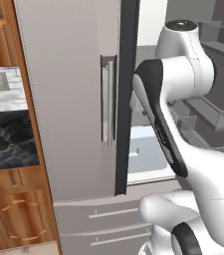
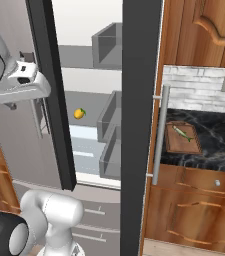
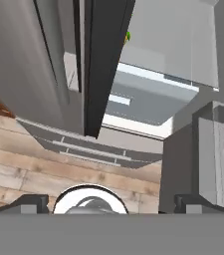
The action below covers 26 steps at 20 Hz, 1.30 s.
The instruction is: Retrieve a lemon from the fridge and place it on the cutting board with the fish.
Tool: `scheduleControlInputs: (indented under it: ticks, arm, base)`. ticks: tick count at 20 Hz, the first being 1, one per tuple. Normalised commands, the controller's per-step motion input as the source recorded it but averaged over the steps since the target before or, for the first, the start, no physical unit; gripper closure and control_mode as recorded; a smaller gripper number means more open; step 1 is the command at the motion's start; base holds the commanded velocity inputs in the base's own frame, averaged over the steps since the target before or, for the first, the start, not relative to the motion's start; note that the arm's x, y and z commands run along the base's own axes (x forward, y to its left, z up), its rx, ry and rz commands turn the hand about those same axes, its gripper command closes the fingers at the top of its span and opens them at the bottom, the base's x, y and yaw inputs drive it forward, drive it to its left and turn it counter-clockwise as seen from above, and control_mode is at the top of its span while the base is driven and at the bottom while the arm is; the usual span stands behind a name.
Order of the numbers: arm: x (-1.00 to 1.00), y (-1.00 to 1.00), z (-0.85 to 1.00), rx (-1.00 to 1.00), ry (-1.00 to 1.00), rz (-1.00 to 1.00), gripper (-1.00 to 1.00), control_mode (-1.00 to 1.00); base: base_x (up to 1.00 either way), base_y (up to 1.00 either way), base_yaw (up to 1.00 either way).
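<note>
The fridge [image 1: 73, 99] stands with only the right door swung open, dark door edges [image 2: 49, 95] framing the grey shelves. The lemon [image 2: 79, 113] sits on a middle shelf; in the hand view only a sliver of the lemon [image 3: 127, 36] peeks past the left door's dark edge. On the black counter to the right lies the cutting board [image 2: 183, 137] with the fish [image 2: 183, 133] on it. My gripper [image 3: 114, 205] is open and empty, fingertips [image 3: 31, 204] wide apart. It hangs outside the fridge, in front of the left door, pointing down toward the floor and the bottom drawers.
The right door [image 2: 141, 125] with its silver handle [image 2: 159, 135] stands between the fridge opening and the board. Door bins [image 2: 111, 125] line its inner side. Brown cabinets [image 2: 194, 210] sit under the counter. A wooden floor [image 3: 44, 169] lies below.
</note>
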Motion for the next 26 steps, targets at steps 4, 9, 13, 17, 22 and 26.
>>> scheduleControlInputs:
  ticks: [4,9,13,17,22,26]
  arm:
    - [0.02,0.70,0.00,0.02,-0.43,-0.38,-1.00,-1.00]
    - [0.22,0.18,0.00,0.00,-0.07,-0.15,-1.00,-1.00]
    - [0.64,0.05,0.00,0.00,0.00,0.00,-1.00,-1.00]
    - [0.61,0.38,-0.04,0.00,-0.02,0.01,-1.00,-1.00]
    - [0.57,0.64,-0.08,0.00,-0.08,0.00,-1.00,-1.00]
    - [0.52,0.29,-0.02,0.08,0.00,0.09,-1.00,-1.00]
  base:
    - [0.00,0.00,0.00]
    - [0.00,0.00,0.00]
    - [0.00,0.00,0.00]
    - [0.00,0.00,0.00]
    - [0.00,0.00,0.00]
    - [0.00,0.00,0.00]
